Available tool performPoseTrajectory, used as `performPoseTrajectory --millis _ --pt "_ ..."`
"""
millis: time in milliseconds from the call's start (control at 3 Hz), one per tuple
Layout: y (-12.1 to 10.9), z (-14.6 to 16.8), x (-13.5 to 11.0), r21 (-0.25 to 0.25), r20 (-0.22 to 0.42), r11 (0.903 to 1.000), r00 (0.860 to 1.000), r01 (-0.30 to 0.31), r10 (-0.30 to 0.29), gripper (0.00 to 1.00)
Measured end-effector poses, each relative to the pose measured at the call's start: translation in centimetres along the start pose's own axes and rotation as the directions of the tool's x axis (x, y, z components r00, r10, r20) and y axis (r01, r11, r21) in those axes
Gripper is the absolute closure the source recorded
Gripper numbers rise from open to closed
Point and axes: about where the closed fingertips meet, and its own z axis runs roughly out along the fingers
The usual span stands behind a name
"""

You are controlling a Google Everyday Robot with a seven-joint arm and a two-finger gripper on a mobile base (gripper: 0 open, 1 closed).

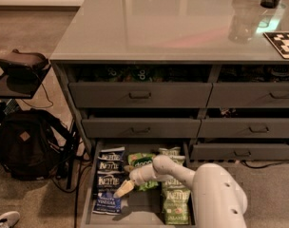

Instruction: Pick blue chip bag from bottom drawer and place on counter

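Blue chip bag (pixel 108 182) reads KETTLE beside end effector (pixel 124 189).

Pulled open: bottom drawer (pixel 139 207), lowest of the left stack, shallow, dark grey metal, with snack bags in three columns. Left column holds navy Kettle bags with white lettering, lying flat and overlapping front to back. The blue chip bag (pixel 108 181) is third from the back, label up, crinkled. The gripper (pixel 124 189) sits low inside the drawer at that bag's right edge; contact unclear. Above the cabinet, the bench (pixel 154 27): flat glossy grey top, strongly reflective.
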Motion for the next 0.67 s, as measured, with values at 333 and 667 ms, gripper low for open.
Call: performPoseTrajectory --millis 333,667 --pt "-0.5 1.9 0.8 -0.049 0.022 0.9988 1.0 -0.01 0.011 0.0" --pt "-0.9 3.3 1.2 -0.076 0.032 0.9968 0.999 -0.024 0.027 0.18"
